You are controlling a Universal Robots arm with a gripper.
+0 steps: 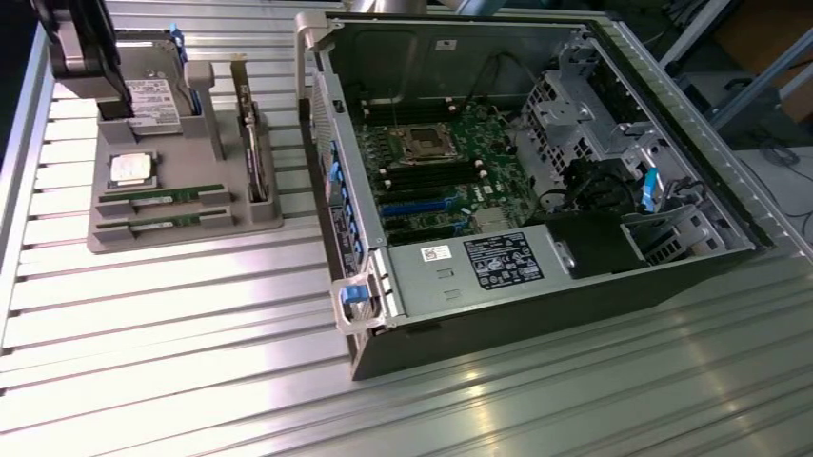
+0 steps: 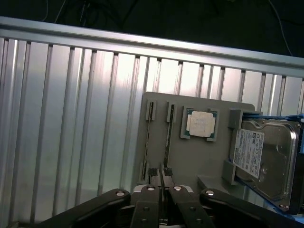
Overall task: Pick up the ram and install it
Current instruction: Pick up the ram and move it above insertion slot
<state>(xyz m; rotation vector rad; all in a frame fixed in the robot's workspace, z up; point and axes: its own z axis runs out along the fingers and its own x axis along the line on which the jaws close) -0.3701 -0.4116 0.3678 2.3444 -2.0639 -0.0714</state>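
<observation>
Two green ram sticks [image 1: 163, 197] [image 1: 163, 224] lie on edge in slots of a grey holder tray [image 1: 121, 240] at the exterior view's left. In the wrist view both ram sticks [image 2: 149, 137] [image 2: 168, 137] show edge-on on the tray [image 2: 194, 159]. My gripper [image 2: 160, 173] hovers above the tray near one end of the sticks, its black fingers [image 2: 153, 176] close together and holding nothing. The dark end of the arm [image 1: 76, 38] hangs over the tray's far end in the exterior view.
On the tray also sit a square silver processor [image 2: 200, 123] [image 1: 131, 168], a hard drive [image 2: 263, 154] and an upright card [image 1: 258, 152]. An open computer case [image 1: 534, 171] with its motherboard [image 1: 439, 171] exposed lies at the exterior view's right on a ribbed metal table [image 1: 190, 362].
</observation>
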